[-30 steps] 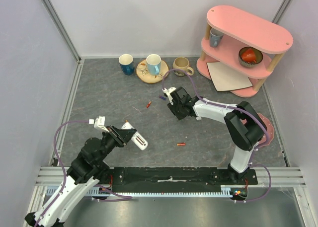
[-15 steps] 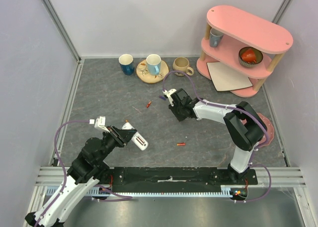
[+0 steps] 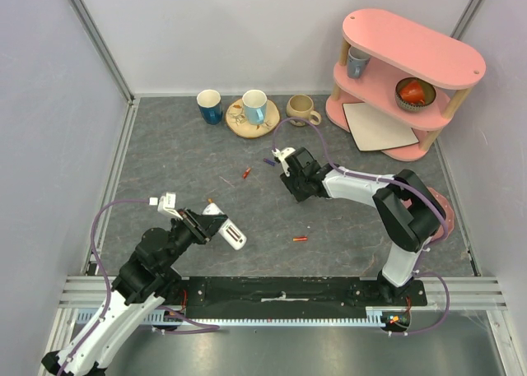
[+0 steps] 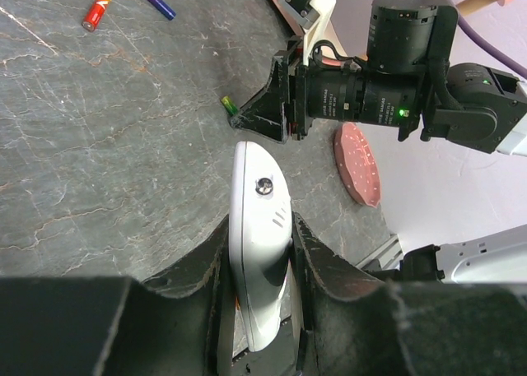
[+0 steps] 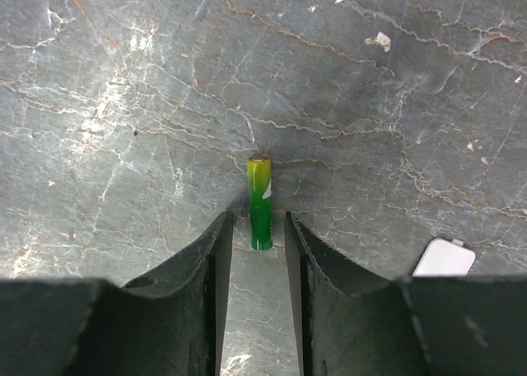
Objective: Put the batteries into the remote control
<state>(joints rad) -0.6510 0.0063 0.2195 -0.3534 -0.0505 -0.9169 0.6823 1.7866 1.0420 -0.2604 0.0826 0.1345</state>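
stage: early, nothing seen loaded | left pincer (image 4: pixel 261 221) clenched on remote control (image 4: pixel 257 277), which juts beyond its tips | right pincer (image 5: pixel 258 224) released, green battery (image 5: pixel 260 197) lying between its tips, ungripped | to do: grasp, insert, repeat

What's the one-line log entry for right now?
left gripper: shut on remote control | right gripper: open, straddling green battery | green battery: flat on table, not gripped yet
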